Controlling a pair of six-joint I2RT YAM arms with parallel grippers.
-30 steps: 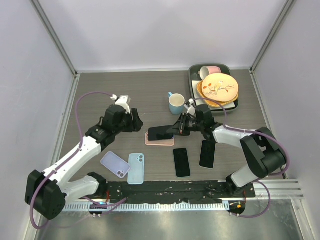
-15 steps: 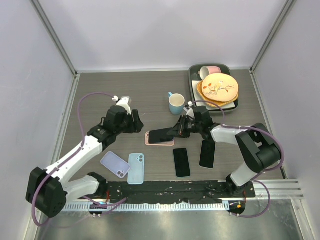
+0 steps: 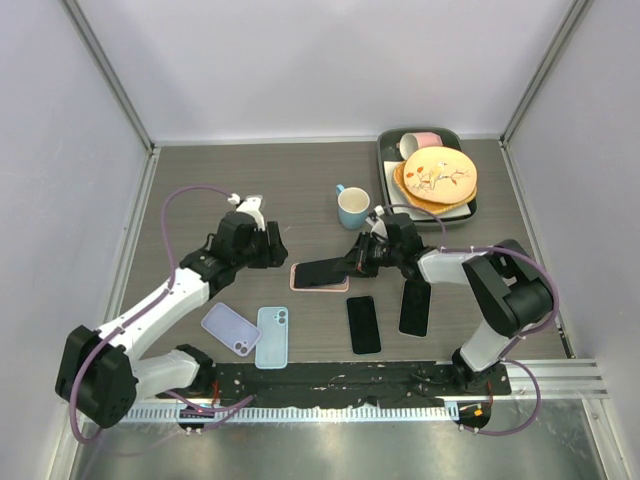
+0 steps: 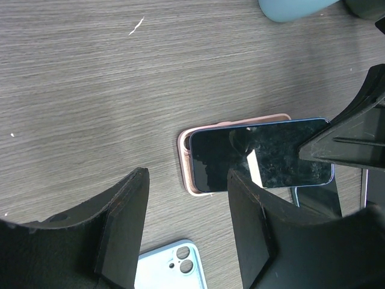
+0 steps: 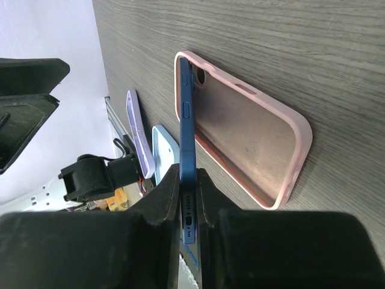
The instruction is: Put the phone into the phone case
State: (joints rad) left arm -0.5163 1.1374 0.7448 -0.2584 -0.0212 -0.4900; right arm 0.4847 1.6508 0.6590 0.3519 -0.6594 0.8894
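A pink phone case [image 3: 318, 284] lies open side up mid-table; it also shows in the left wrist view [image 4: 186, 158] and the right wrist view [image 5: 252, 141]. My right gripper [image 3: 362, 256] is shut on the charging-port end of a blue phone [image 3: 322, 268], held tilted with its far end touching the case's far rim [image 5: 186, 114]; its dark screen shows in the left wrist view [image 4: 258, 153]. My left gripper [image 3: 277, 245] is open and empty, just left of the case, fingers [image 4: 123, 223] spread above the table.
A blue mug [image 3: 351, 207] stands behind the case. A tray [image 3: 390, 185] with plates and a pink cup sits at the back right. A lilac case [image 3: 230, 328], a light blue case [image 3: 272, 336] and two dark phones [image 3: 363, 324] [image 3: 415, 307] lie near the front.
My right gripper has lowered the phone toward the pink case, so it lies flatter over it. My left gripper has lowered slightly.
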